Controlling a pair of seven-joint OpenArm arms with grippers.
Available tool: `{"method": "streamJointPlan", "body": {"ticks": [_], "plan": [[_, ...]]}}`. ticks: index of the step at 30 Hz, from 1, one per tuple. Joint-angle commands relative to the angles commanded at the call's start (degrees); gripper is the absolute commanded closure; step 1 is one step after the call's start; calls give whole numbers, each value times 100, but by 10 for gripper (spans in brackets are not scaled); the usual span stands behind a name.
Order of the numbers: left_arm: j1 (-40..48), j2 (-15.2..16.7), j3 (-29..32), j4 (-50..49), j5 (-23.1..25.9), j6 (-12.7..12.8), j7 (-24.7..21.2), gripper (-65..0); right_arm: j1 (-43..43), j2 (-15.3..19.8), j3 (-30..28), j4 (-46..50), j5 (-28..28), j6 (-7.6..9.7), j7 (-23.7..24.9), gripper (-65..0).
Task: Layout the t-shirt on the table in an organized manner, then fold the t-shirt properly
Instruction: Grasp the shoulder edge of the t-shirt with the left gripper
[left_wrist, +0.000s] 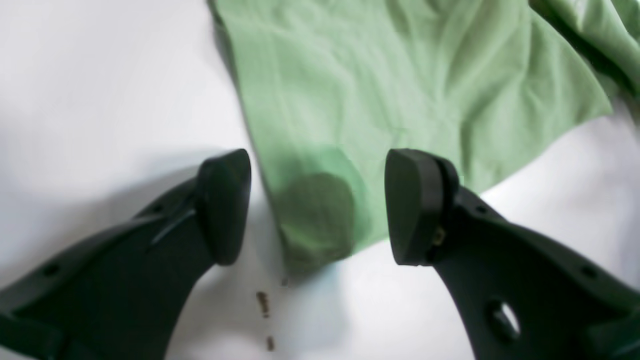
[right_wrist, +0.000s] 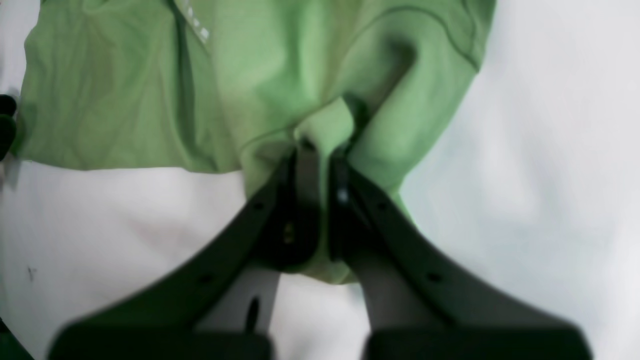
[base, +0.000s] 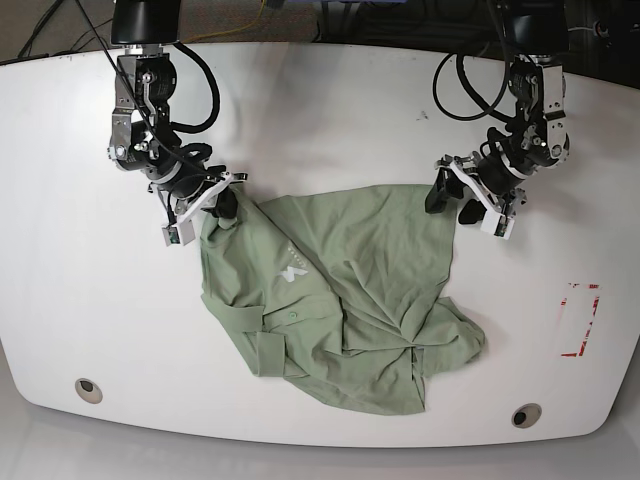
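We judged the step in hand to be the layout stage, with no fold begun. The t-shirt lay near the middle of the tabletop, reaching toward its near edge. The upper part lay fairly flat. The part nearest the near edge was bunched and doubled over itself, with a small white logo showing on the upper part.

The right pincer was pressed together on a raised ridge of cloth at the far corner of the garment on the right arm's side. The left pincer stood spread, one finger on either side of the opposite far corner, which lay flat on the tabletop and ungripped. We could not tell from the wrist view whether the fingertips touched the surface.

In our judgement, the next move called for the left pincer to settle onto that corner and pinch it. Both arms could then draw the far edge taut and drag the bunched part flat.

No containers were in view. Apart from the garment, the tabletop carried two round grommets near the near edge and red tape marks toward the edge on the left arm's side.
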Motion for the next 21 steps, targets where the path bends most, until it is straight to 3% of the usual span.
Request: {"method": "streamJointPlan", "body": {"ticks": [11, 21], "plan": [[-105, 105, 9, -299, 18, 0, 18, -393, 26, 0, 0, 0, 0, 0, 0, 0], [-105, 105, 369, -299, 18, 0, 9, -393, 35, 0, 0, 0, 0, 0, 114, 0]]}}
